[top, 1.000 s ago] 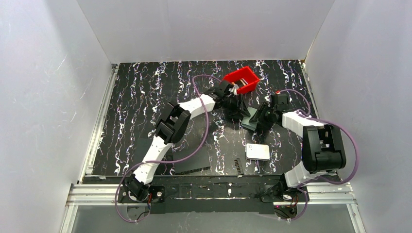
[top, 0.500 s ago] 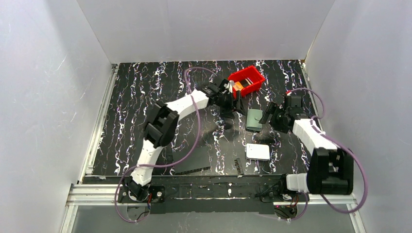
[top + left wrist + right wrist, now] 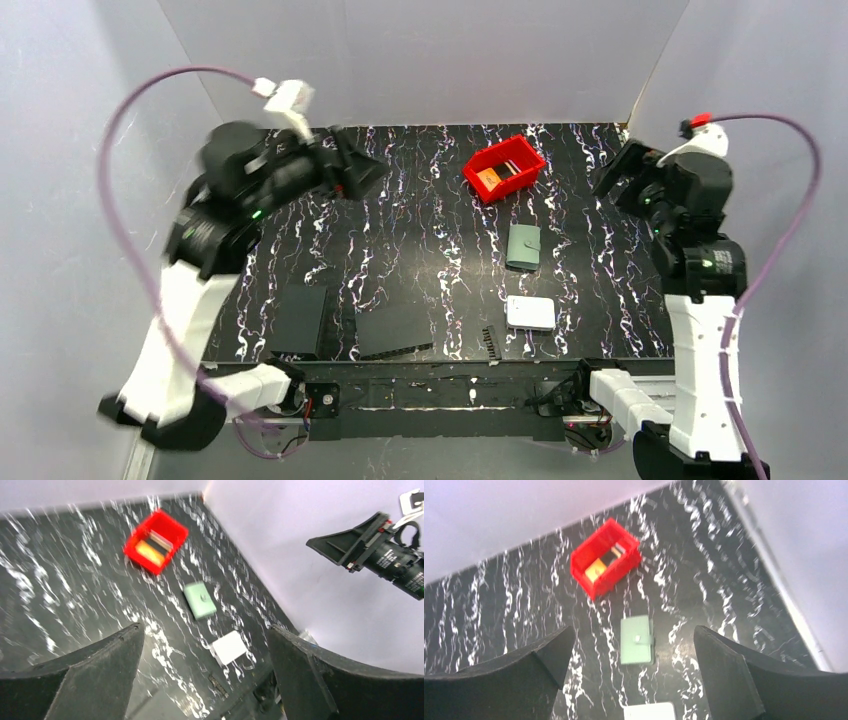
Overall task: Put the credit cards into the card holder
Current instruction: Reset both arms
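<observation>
The card holder (image 3: 522, 247) is a grey-green wallet lying closed and flat on the table, its snap tab shut, also seen in the wrist views (image 3: 200, 600) (image 3: 637, 640). Behind it stands a red bin (image 3: 503, 168) (image 3: 156, 541) (image 3: 606, 558) holding the credit cards; an orange one (image 3: 489, 177) (image 3: 595, 570) shows beside a darker one. My left gripper (image 3: 358, 172) (image 3: 204, 627) is raised high at the left, open and empty. My right gripper (image 3: 618, 176) (image 3: 634, 628) hangs high at the right, also open and empty. Both are far from the holder.
A thick white rounded box (image 3: 530, 313) (image 3: 229, 648) lies in front of the card holder. Two flat black rectangles (image 3: 300, 318) (image 3: 395, 330) and a small black toothed strip (image 3: 490, 342) lie near the front edge. White walls enclose the table.
Both arms have lifted away from the card holder and swung up and outward, left and right. Both grippers have opened wide. The holder now lies alone on the table.
</observation>
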Controlling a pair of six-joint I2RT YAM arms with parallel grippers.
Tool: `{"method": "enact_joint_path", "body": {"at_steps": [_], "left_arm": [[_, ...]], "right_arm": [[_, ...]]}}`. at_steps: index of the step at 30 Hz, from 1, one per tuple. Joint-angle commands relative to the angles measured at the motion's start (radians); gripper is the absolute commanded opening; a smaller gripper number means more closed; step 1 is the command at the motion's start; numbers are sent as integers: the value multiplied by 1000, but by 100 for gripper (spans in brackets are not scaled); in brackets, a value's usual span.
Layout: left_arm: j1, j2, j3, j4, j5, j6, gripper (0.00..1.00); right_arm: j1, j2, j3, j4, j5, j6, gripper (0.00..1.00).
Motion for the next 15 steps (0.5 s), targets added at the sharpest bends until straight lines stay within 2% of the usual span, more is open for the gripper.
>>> {"method": "enact_joint_path", "body": {"at_steps": [1,7,13,15], "left_arm": [[-7,-187,24,-77,-200,175,94],[-7,-345,62,-63,-411,245,98],[-7,-416,53,-24,-460,265,98],[-7,-422,44,-15,-461,264,98]], "right_arm": [[-1,-21,197,-122,187,-32,98],[-2,-27,385,-124,337,-50,98],[16,-24,441,-132,413,-66,98],[22,-33,447,-150,388,-76,98]]}}
